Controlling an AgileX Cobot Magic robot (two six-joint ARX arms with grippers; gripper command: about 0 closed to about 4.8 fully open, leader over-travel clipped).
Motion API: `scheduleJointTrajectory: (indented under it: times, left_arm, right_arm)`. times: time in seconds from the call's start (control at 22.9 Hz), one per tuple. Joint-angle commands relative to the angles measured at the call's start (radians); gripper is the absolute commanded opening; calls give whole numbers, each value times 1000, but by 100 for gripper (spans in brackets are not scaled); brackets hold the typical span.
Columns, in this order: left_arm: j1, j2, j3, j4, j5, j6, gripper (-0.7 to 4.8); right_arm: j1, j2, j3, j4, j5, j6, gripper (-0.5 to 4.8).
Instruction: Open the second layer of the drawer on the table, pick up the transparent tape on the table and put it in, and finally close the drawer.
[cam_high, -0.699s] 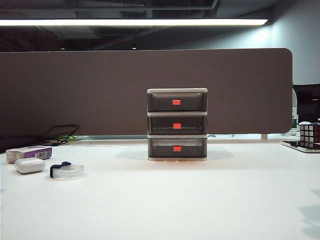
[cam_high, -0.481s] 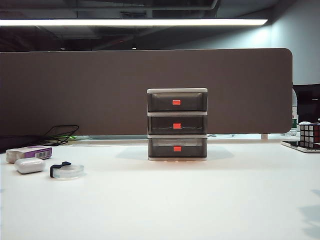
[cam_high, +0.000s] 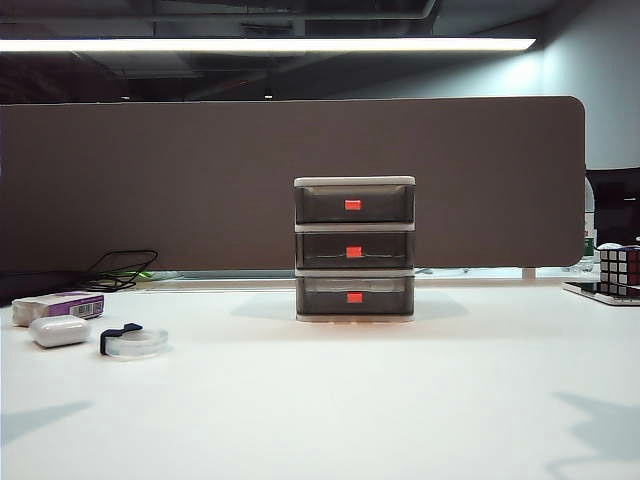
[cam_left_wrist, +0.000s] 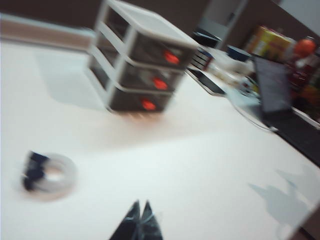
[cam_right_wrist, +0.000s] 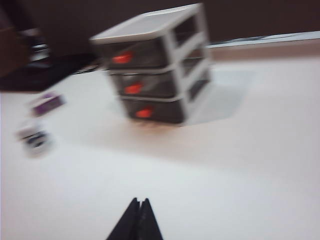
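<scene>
drawer unit (cam_high: 354, 248): centre-far on worktop (cam_high: 330, 400), all three shut
second layer (cam_high: 354, 250): middle drawer, closed, red handle
tape (cam_high: 133, 342): far left, beside white case (cam_high: 59, 330)
left tool (cam_left_wrist: 139, 212): tips together, empty, over near worktop
right tool (cam_right_wrist: 139, 207): tips together, empty, over near worktop
risk: small handle, pinch may slip; light unit could slide when pulled
</scene>
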Motion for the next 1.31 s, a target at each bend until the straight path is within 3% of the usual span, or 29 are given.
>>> scheduleJointTrajectory:
  times: [0.04,0.17,0.26,0.31,0.39,0.52,0.83,0.96,1.14,1.31]
  left_arm:
    - [1,0,6,-28,55,-37,-4]
    - [2,0,6,-16,39,-97,40]
    - [2,0,6,5,49,-140,40]
    - [2,0,6,65,96,-200,40]
    - [-1,0,7,158,132,-220,40]
    - [-61,1,7,230,-10,-236,39]
    - [-432,90,6,196,-413,-77,39]
    - [-586,248,6,312,-591,-9,39]
    - [-629,577,19,591,-626,14,39]
    - [-634,1015,148,822,-620,71,40]
  right_arm:
    - [0,-2,-6,13,-77,13,-5]
    - [0,-2,-6,18,-76,13,-5]
    - [0,-2,-6,18,-76,13,-5]
    - [0,-2,-5,18,-79,13,-5]
    - [0,-2,-5,19,-89,13,-5]
    - [0,-2,-5,24,-114,94,-5]
    - [11,0,1,82,-111,137,-5]
    - [38,26,29,77,-97,135,-5]
    - [85,135,84,78,-43,85,-5]
    - [130,296,146,170,18,82,-5]
